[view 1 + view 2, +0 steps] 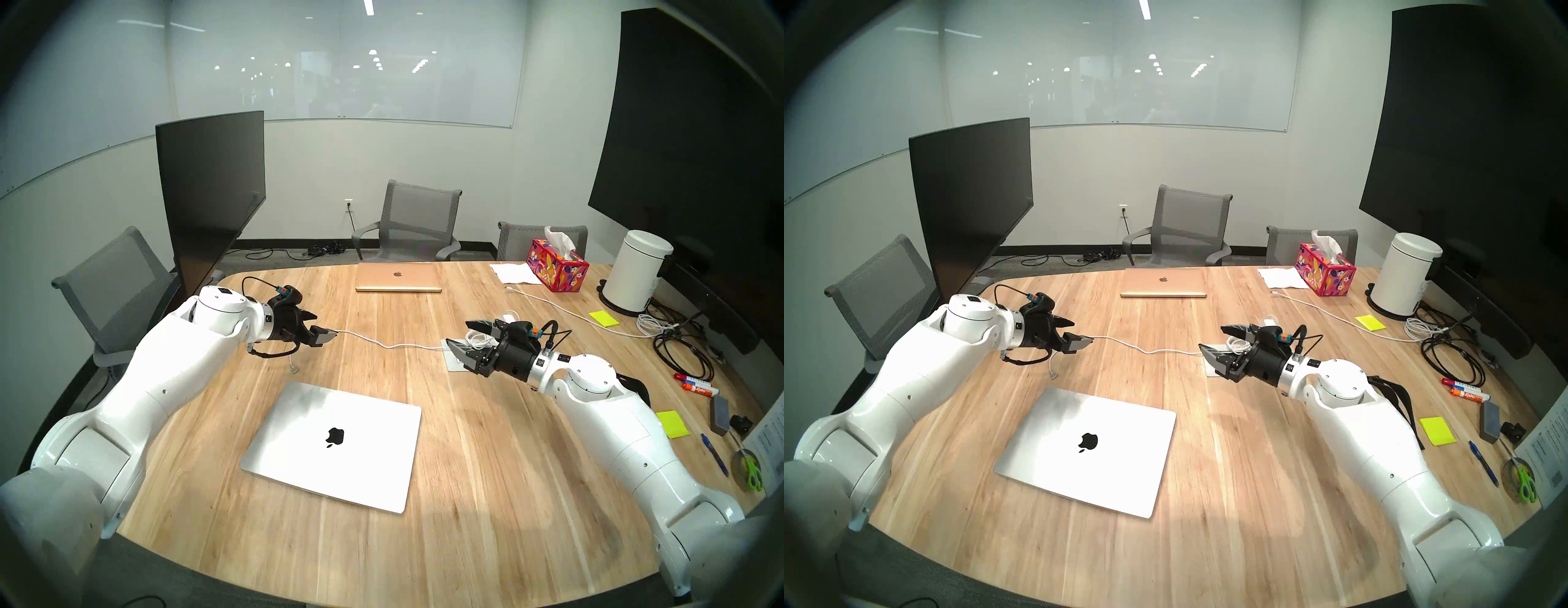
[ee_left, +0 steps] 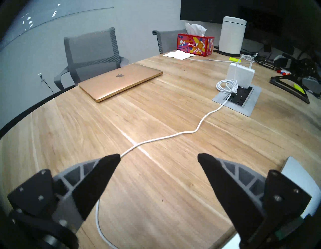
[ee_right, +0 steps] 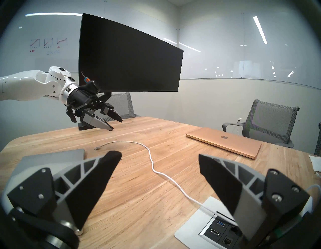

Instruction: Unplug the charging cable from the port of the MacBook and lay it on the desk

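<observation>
From the head view, the MacBook point(image 1: 335, 443) lies closed on the table point(image 1: 488, 488), set well in from the near rounded edge, with bare wood on all its sides. The charging cable point(image 1: 382, 343) is out of the laptop and flat on the wood, its plug point(image 1: 293, 370) lying apart from the MacBook's far left corner. The left pincer point(image 1: 316, 329) hangs above the cord with its jaws spread and nothing between them; the right pincer point(image 1: 464, 339), also spread and empty, hangs over the socket panel point(image 1: 452, 361) (the white adapter stands there). In the left wrist view the cord point(image 2: 173, 134) runs from behind the left finger point(image 2: 104, 173) across open wood to the panel point(image 2: 251, 104), and the rose-gold laptop point(image 2: 121, 83) sits near the far edge. In the right wrist view the plug point(image 3: 96, 149) rests just beyond the MacBook's corner point(image 3: 69, 153), the left pincer point(image 3: 115, 124) is clear above the table, and wide empty wood lies between the cord point(image 3: 152, 167) and the rose-gold laptop point(image 3: 224, 141).
</observation>
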`<action>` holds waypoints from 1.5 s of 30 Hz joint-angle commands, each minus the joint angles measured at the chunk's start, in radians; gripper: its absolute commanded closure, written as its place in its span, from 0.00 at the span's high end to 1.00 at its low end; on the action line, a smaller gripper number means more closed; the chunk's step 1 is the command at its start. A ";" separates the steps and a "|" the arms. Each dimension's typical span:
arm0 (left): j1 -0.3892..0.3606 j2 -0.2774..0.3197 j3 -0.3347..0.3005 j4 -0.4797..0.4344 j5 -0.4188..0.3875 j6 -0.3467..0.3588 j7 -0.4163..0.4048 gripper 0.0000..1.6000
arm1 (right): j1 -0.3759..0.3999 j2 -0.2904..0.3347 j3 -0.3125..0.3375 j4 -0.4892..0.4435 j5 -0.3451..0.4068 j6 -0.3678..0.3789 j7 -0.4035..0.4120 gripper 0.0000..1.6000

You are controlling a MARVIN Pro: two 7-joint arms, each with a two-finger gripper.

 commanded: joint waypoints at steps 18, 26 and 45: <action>0.325 0.088 -0.204 -0.362 -0.152 0.091 0.205 1.00 | 0.015 0.000 0.006 -0.012 0.002 -0.002 0.001 1.00; 0.436 0.109 -0.250 -0.464 -0.179 0.118 0.286 1.00 | 0.015 -0.001 0.006 -0.011 0.002 -0.002 0.001 1.00; 0.700 0.147 -0.341 -0.700 -0.228 0.139 0.621 0.80 | 0.015 -0.001 0.006 -0.011 0.002 -0.002 0.001 1.00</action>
